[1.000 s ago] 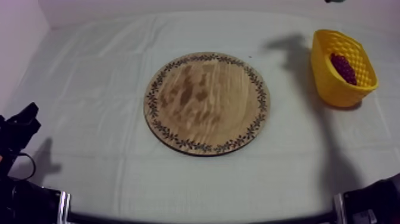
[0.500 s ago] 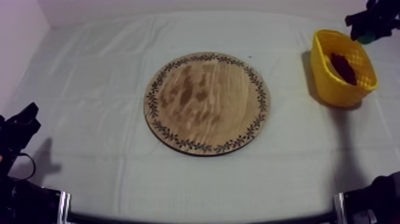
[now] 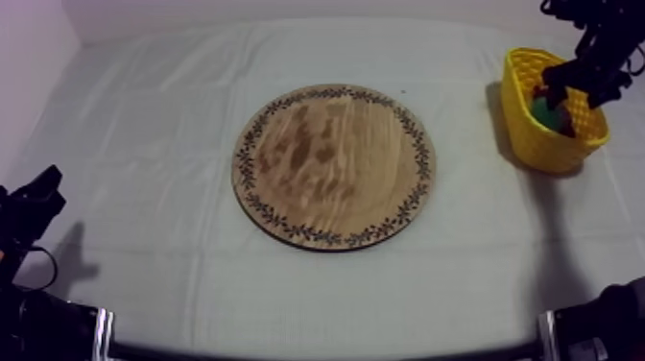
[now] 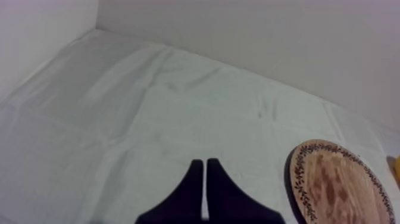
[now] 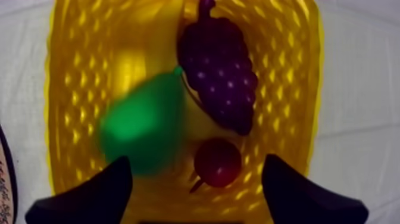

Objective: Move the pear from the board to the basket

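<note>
Two claws, taken from the near edge outward: my left claw (image 4: pixel 205 162) rests low at the near left of the bench (image 3: pixel 154 115), fingers pressed together on nothing. Beyond it, at the middle, lies the wooden board (image 3: pixel 334 165), bare of fruit. Farthest off, at the right, my right claw (image 5: pixel 195 162) hangs over the yellow basket (image 5: pixel 65 71), fingers spread wide and gripping nothing. The pear (image 5: pixel 140 128) is inside the basket between them, beside the bunch of grapes (image 5: pixel 217 77) and the small red fruit (image 5: pixel 217 162). The risk, I judge, lies in leaving: a finger that dips or swings sideways could hook the rim and drag or tip the basket, which stands near the bench's right edge. Straight up looks free, and wide bare cloth lies toward the board.
</note>
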You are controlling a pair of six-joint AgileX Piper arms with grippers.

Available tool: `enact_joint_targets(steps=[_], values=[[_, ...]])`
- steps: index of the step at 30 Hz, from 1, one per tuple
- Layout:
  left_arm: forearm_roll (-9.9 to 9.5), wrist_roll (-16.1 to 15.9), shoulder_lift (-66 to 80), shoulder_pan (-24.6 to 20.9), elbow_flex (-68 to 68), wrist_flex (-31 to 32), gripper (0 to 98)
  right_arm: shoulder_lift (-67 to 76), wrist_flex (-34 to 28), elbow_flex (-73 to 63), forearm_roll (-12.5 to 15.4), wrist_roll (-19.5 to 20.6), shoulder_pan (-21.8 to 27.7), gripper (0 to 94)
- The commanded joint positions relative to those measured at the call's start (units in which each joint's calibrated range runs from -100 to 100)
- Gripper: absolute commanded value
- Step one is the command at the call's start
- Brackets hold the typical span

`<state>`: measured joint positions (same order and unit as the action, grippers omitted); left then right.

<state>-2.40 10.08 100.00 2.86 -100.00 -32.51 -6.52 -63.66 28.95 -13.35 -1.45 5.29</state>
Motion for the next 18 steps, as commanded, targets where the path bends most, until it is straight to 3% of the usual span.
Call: enact_joint_targets(steps=[1, 4, 11, 18], values=[[-0.02, 0.01, 0.0, 0.0, 0.0, 0.01, 0.1, -0.17, 0.44, -0.53, 0.12, 0.03, 0.07, 68.3], [-0.02, 0.01, 0.0, 0.0, 0.0, 0.01, 0.1, 0.35, 0.6, -1.49, 0.21, -0.1, 0.01, 67.5], [-0.02, 0.01, 0.0, 0.0, 0.0, 0.01, 0.1, 9.6, 3.03, 0.56, -2.69, 1.5, -0.72, 49.0], [-0.02, 0.01, 0.0, 0.0, 0.0, 0.01, 0.1, 26.37, 13.63, 11.44, -4.91, 2.46, -0.59, 35.6]])
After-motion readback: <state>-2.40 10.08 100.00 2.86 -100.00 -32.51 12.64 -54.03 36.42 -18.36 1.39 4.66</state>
